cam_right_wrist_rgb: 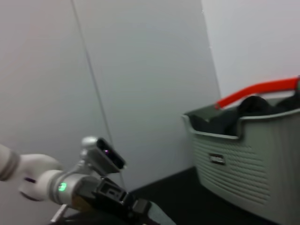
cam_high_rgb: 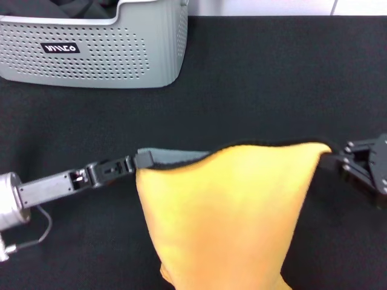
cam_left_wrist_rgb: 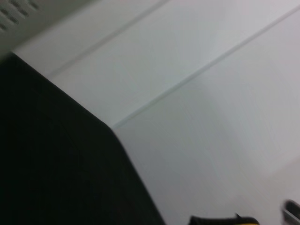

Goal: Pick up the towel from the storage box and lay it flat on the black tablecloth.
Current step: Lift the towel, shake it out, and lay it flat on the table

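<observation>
The yellow-orange towel hangs spread out between my two grippers above the black tablecloth, its lower part running out of the bottom of the head view. My left gripper is shut on the towel's upper left corner, where a grey underside folds over. My right gripper is shut on the upper right corner. The grey storage box stands at the far left of the cloth, well behind the towel. In the right wrist view, the left gripper shows low down and the storage box at the right.
Dark cloth lies inside the box and a red handle runs above its rim. A white wall rises beyond the tablecloth's far edge. A cable loops under my left arm.
</observation>
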`<act>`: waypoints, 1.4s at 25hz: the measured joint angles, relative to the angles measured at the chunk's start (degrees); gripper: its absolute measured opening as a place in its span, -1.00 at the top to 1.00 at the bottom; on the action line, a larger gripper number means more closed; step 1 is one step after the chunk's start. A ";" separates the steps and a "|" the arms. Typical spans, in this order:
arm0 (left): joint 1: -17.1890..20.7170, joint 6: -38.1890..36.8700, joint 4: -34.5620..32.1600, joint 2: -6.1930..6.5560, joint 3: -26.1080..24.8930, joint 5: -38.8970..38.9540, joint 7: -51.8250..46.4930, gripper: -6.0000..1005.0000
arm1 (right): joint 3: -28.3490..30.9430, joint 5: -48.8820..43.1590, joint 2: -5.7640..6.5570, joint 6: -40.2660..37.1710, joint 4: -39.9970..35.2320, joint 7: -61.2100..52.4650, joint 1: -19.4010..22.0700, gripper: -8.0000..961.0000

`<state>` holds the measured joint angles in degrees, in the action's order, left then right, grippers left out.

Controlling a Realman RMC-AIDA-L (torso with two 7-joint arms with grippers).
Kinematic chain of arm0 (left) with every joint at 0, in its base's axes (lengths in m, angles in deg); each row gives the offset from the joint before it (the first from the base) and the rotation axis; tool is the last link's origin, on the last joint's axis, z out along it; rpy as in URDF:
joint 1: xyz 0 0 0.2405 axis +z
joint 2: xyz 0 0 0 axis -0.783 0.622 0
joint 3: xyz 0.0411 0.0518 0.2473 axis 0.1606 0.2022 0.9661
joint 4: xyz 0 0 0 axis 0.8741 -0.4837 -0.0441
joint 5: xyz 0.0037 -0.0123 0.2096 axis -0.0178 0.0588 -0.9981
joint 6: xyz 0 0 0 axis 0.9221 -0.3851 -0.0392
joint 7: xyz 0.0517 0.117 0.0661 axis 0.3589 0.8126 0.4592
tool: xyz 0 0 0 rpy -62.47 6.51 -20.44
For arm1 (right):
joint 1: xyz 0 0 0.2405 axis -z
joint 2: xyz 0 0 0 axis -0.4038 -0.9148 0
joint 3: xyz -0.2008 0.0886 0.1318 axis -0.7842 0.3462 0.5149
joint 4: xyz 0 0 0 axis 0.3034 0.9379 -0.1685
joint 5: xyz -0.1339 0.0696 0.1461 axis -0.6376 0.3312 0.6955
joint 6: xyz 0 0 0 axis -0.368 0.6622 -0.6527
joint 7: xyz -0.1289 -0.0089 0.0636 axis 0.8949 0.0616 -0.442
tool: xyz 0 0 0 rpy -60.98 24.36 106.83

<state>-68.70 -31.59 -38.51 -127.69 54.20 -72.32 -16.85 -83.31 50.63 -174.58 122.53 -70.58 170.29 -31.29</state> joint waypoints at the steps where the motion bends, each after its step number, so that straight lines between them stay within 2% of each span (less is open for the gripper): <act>1: -0.22 1.39 0.00 -0.13 -0.43 0.00 -0.01 0.93 | -0.03 -0.05 0.02 -1.14 1.19 0.38 -1.01 0.91; 9: -1.81 8.14 0.10 -0.97 -2.47 0.11 -0.01 0.93 | -1.65 0.03 0.25 -9.96 12.32 3.19 -11.27 0.91; 16: -2.94 12.07 0.13 -1.23 -5.78 0.33 -0.21 0.93 | -3.58 0.36 -0.10 -16.90 18.87 4.46 -17.75 0.90; 26: -4.18 20.36 1.48 -2.29 -6.88 0.04 -0.36 0.93 | -4.52 0.03 -0.07 -26.16 24.25 4.29 -22.55 0.89; 35: -6.84 26.11 3.06 -3.76 -6.56 -0.40 -0.58 0.93 | -6.76 0.47 -0.24 -31.65 25.20 4.76 -23.03 0.88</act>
<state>-75.54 -5.48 -35.46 -131.45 47.64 -72.71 -17.42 -90.07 51.11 -174.82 90.88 -45.38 175.05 -54.31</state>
